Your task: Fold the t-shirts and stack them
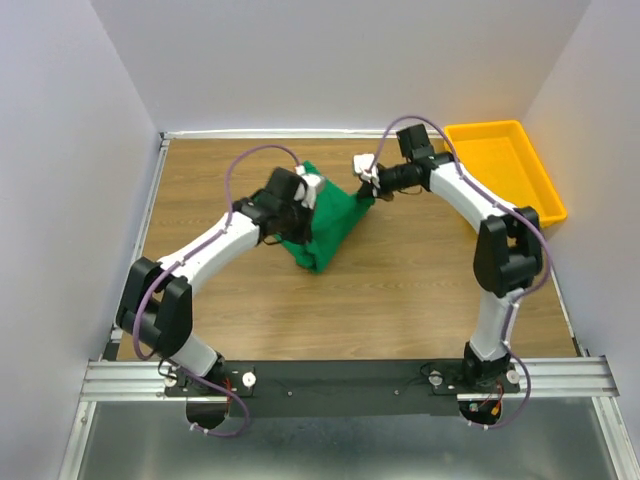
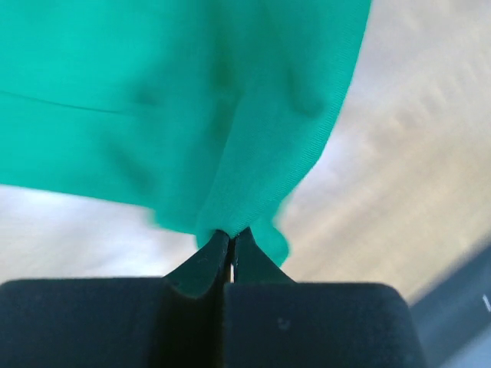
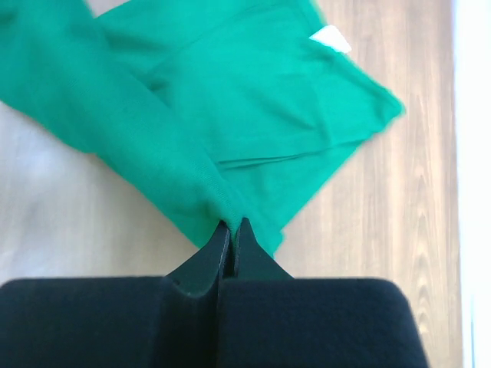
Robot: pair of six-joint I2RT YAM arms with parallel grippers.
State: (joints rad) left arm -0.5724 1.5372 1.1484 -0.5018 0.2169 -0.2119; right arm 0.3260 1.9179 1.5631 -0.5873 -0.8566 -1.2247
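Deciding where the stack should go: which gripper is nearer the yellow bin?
Right. The right gripper, pinching the green t-shirt, sits left of the yellow bin in the top view; the left gripper holds the same shirt even farther left.

You see wood-grain table filling middle of frame. Green t-shirt bunched just above centre, lower part resting on boards, upper edges raised off them. Yellow bin upper right, at table's right edge.
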